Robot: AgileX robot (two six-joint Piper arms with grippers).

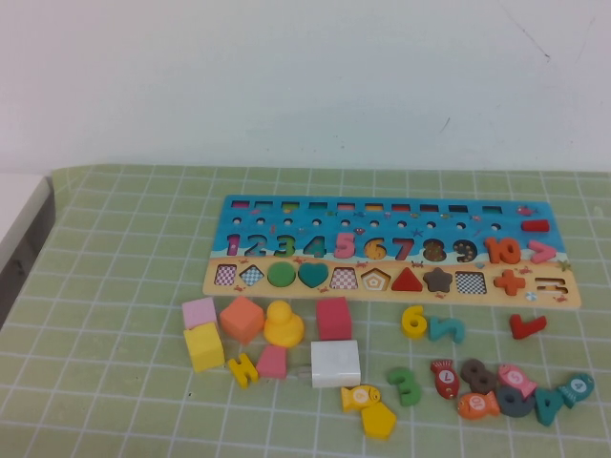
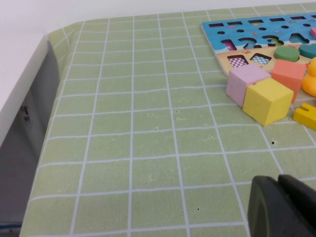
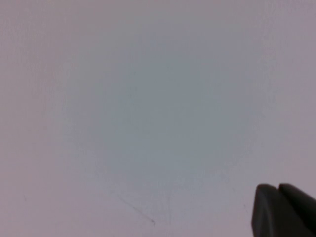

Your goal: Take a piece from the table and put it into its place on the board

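The piece, a small flat yellow "6" (image 1: 413, 321), lies on the green mat just in front of the board, below its orange 6. The board (image 1: 565, 289) lies flat across the middle of the table, and its left end (image 2: 213, 30) shows in the left wrist view. Neither arm appears in the high view. My left gripper (image 2: 282, 207) hangs low over bare mat at the table's left side, well short of the blocks, its fingers pressed together and holding nothing. My right gripper (image 3: 284, 210) is shut and empty, facing a blank pale surface.
Foam blocks sit front left of the board: pink cube (image 1: 199, 312), yellow cube (image 1: 203, 345), orange cube (image 1: 242, 318), yellow duck (image 1: 283, 324), white block (image 1: 335, 363). A yellow "4" (image 1: 242, 368), green "3" (image 1: 406, 385), teal numeral (image 1: 446, 329) and fish pieces (image 1: 516, 386) lie nearby. The table edge (image 1: 29, 219) drops off at left.
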